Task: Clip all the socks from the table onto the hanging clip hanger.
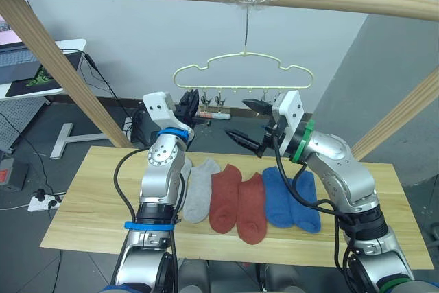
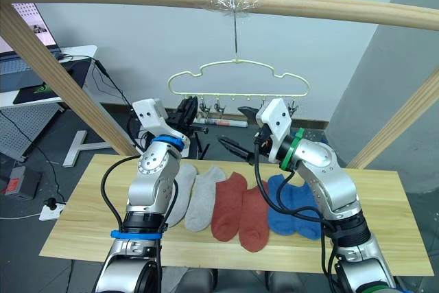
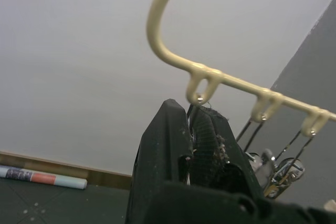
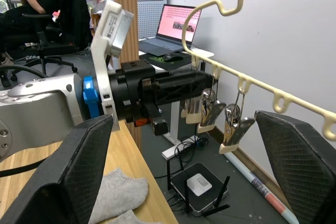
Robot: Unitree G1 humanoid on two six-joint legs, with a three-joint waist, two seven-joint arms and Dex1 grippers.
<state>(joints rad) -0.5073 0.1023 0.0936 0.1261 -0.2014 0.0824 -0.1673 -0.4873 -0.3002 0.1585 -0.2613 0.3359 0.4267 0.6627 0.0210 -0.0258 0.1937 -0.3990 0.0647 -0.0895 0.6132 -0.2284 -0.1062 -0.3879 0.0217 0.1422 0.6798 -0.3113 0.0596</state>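
All six socks (image 2: pixel 240 207) lie on the desk (image 2: pixel 82 228) below both hands. The left hand (image 4: pixel 197 88), pressed together, pinches the clip hanger's (image 2: pixel 236 80) end clip (image 4: pixel 193 107); the right hand (image 2: pixel 241 130) is spread, empty.

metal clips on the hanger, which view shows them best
The right wrist view: the metal clips hang large and side-on from the clip hanger, with the left gripper shut on the endmost one. The eye views show only part of the row, and tiny. The left wrist view shows a few clips past its own fingers, partly hidden.
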